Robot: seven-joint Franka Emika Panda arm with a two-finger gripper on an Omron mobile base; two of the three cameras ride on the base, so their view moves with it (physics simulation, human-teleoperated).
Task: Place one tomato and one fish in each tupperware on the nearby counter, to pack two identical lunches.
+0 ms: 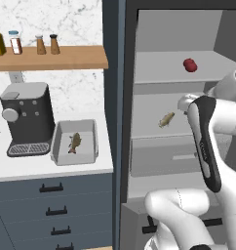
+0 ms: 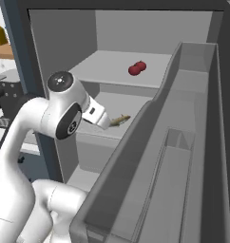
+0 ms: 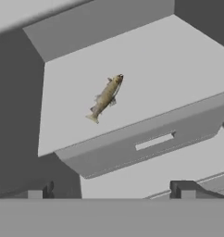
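Lying mid-shelf, fish, edges clear

You see a matt grey fridge shelf, smooth, no sheen, with a tan-brown fish on it, its skin mottled and dull. The drawer below looks like the same flat grey plastic. Higher up, the tomato reads red and slightly glossy. On your left the counter is plain smooth white; the tupperware is matt grey plastic. The wall shelf is warm wood with faint grain. The backsplash shows white veined marble. The coffee machine is dark matt with a pale metal knob. The arm is glossy white.
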